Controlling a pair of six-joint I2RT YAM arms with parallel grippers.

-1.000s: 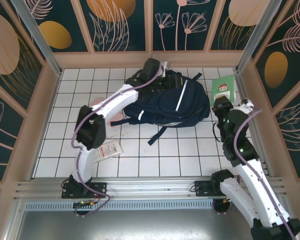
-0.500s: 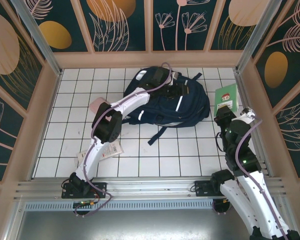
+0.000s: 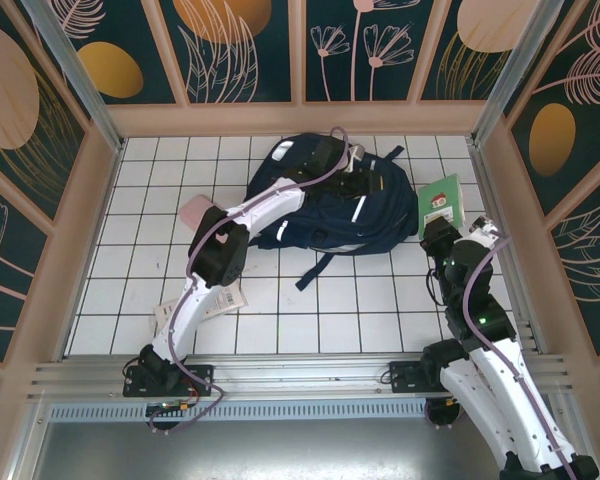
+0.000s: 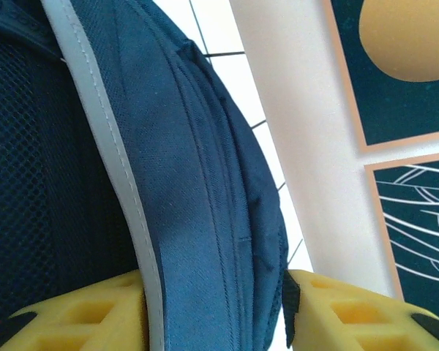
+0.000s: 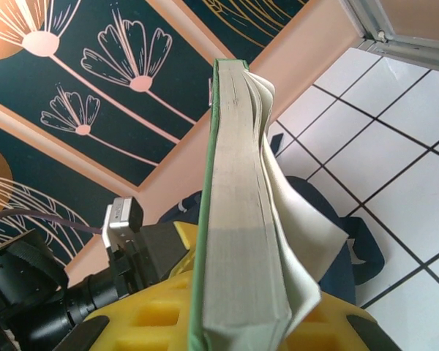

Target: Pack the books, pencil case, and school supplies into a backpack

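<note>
The navy backpack (image 3: 330, 215) lies at the back middle of the tiled table. My left gripper (image 3: 354, 172) is over its top end. In the left wrist view a fold of backpack (image 4: 190, 183) fabric with a white stripe fills the gap of the left gripper (image 4: 216, 311), and both yellow fingers (image 4: 95, 314) are closing around it. My right gripper (image 3: 435, 232) is shut on the small green book (image 3: 441, 200), held just right of the backpack. The book (image 5: 238, 219) stands edge-on in the right gripper (image 5: 241, 329), its pages fanning. The whitish packet (image 3: 215, 298) lies near the left arm.
A pink soft item (image 3: 194, 212), perhaps the pencil case, lies left of the backpack, partly behind the left arm. A dark strap (image 3: 315, 268) trails from the backpack toward the front. Wooden walls ring the table, and the right wall (image 3: 495, 190) is close to the book.
The left arm reached farther over the backpack's top and its jaws narrowed onto the fabric. The right gripper carried the green book a little lower, toward the front.
</note>
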